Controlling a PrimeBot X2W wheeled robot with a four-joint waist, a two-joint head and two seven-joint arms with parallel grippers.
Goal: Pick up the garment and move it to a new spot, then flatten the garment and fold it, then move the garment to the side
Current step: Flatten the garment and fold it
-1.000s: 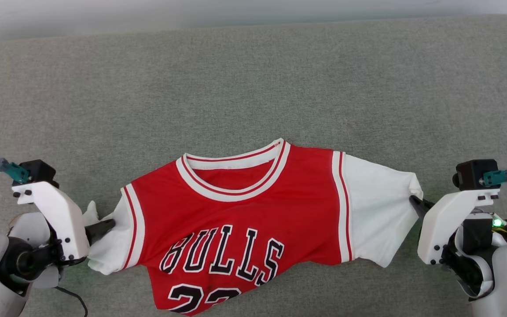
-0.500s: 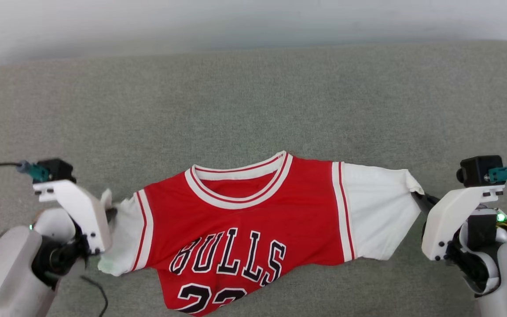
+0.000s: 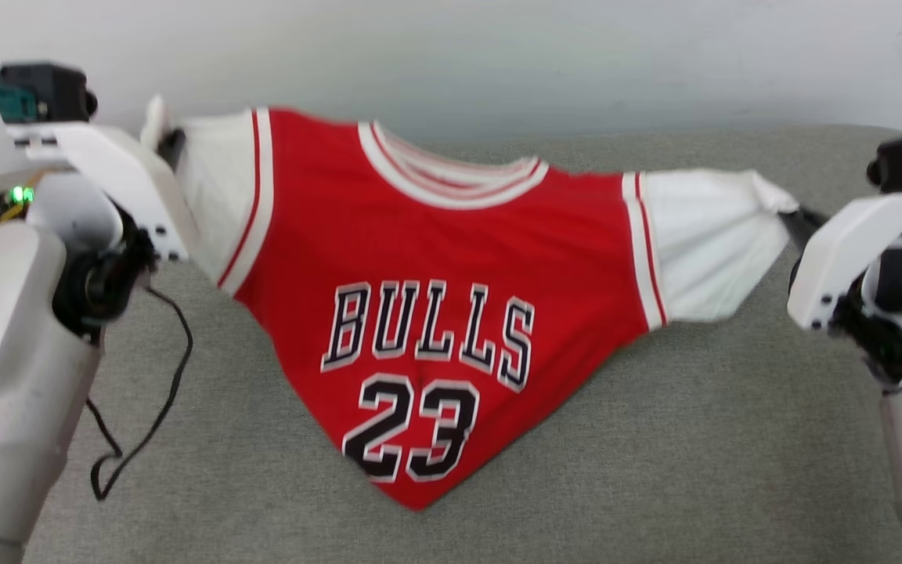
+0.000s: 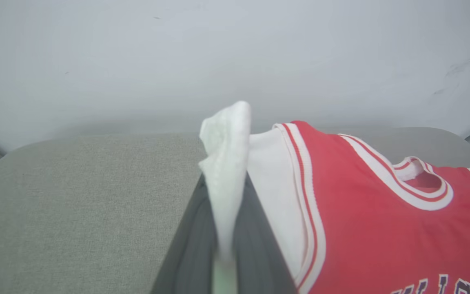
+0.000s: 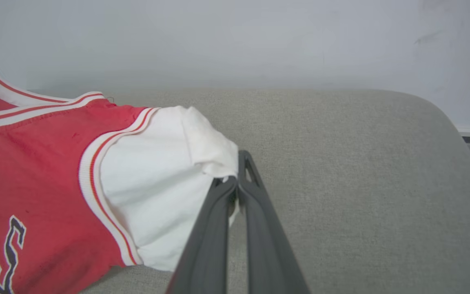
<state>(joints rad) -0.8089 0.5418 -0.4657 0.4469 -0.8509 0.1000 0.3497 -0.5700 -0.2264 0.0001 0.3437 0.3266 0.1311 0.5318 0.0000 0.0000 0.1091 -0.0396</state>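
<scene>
The garment (image 3: 435,258), a red jersey with white sleeves and black "BULLS 23" lettering, hangs stretched between my two arms above the grey cushion. My left gripper (image 3: 171,141) is shut on the end of its left white sleeve (image 4: 225,163), held high. My right gripper (image 3: 791,215) is shut on the end of the right white sleeve (image 5: 169,171), held lower. The jersey's front faces the head camera and its red hem point (image 3: 418,497) reaches down to the cushion.
A grey fabric cushion surface (image 3: 654,439) spreads under the jersey, with a pale wall (image 3: 498,55) behind it. A black cable (image 3: 146,407) dangles from my left arm over the cushion's left part. The cushion's rounded right edge (image 5: 443,122) shows in the right wrist view.
My left gripper closed on the left sleeve. Both arms then lifted the jersey off the cushion, the left higher, and the "23" came into view. The head camera tilted up.
</scene>
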